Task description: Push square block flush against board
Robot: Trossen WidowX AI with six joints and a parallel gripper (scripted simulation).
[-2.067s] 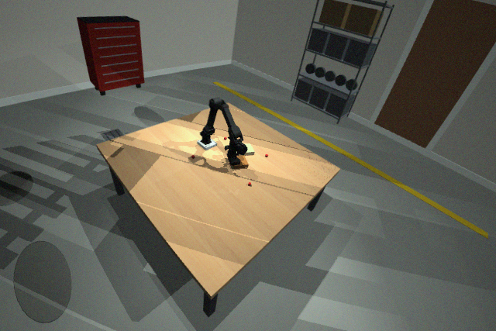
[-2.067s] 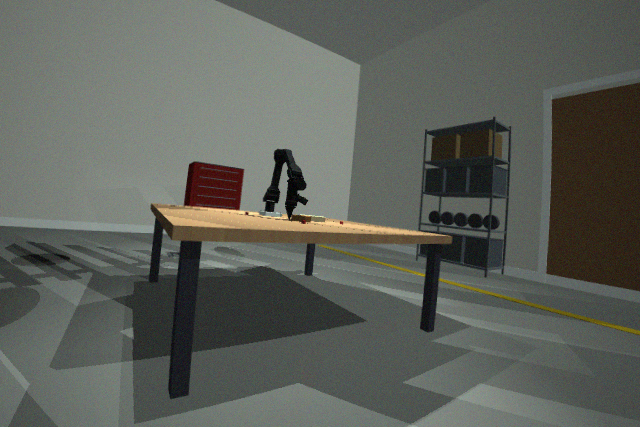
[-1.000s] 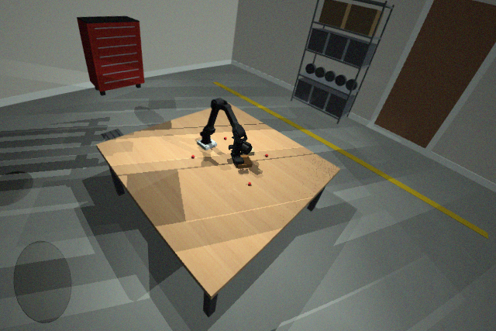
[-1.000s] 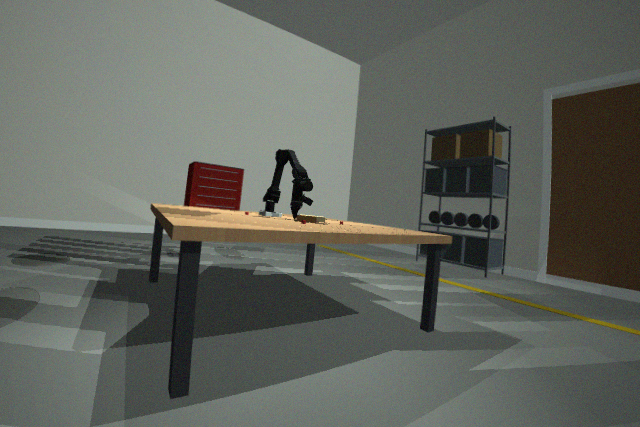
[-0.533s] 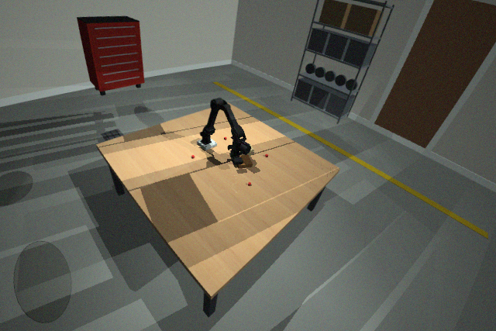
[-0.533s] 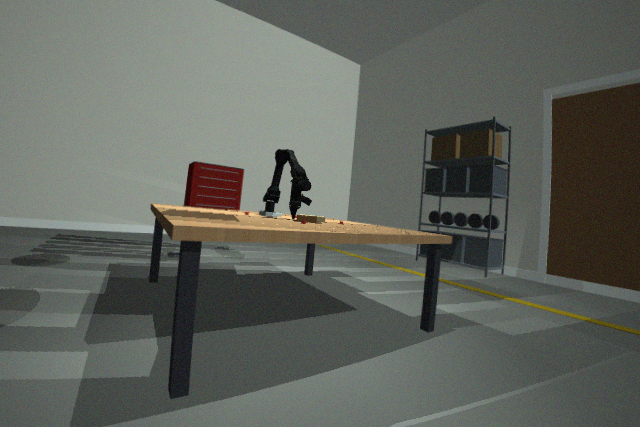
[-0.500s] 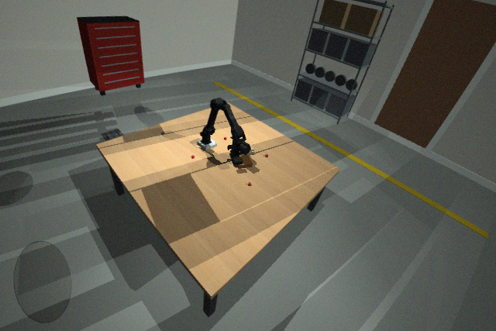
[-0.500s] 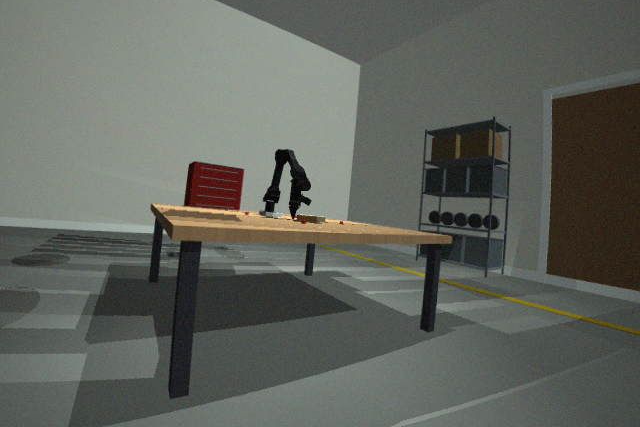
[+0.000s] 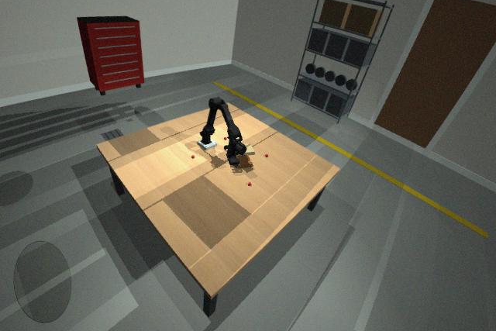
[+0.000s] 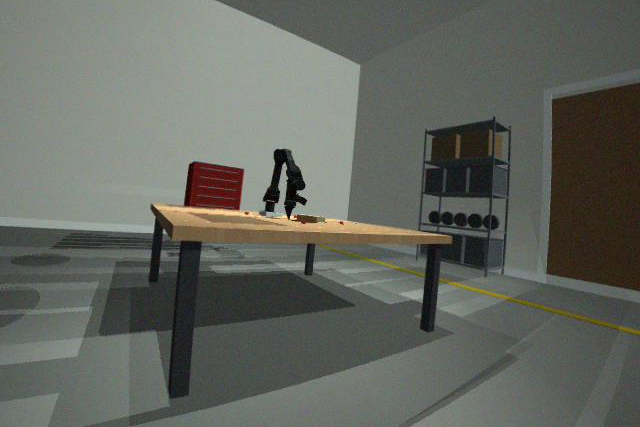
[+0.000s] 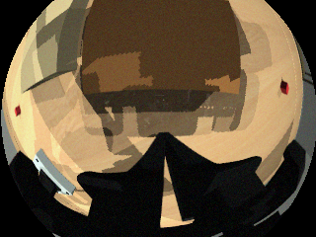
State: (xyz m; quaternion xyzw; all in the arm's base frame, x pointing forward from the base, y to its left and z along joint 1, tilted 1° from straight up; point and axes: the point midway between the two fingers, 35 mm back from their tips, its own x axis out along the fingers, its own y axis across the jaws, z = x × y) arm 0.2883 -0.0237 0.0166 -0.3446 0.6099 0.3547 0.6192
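Note:
The brown square block (image 9: 244,161) (image 11: 163,44) lies flat on the table, partly in shadow. The pale board (image 9: 249,149) (image 11: 41,61) lies beside it, behind it in the top view and at the upper left in the wrist view. Their facing sides are very close; I cannot tell whether they touch along the whole side. The block's near side reaches closer to my fingers than the board's near corner. My gripper (image 11: 163,136) (image 10: 288,218) is shut and empty, low over the table, with a small gap to the block's near side. The far ends of both parts are cut off in the wrist view.
The wooden table (image 9: 160,175) (image 10: 310,235) bears several small red markers, one (image 9: 266,155) (image 11: 284,88) to the right and one (image 9: 249,184) nearer the front edge. The arm's white base plate (image 9: 207,144) (image 11: 54,173) is behind the gripper. Broad shadows cross the table.

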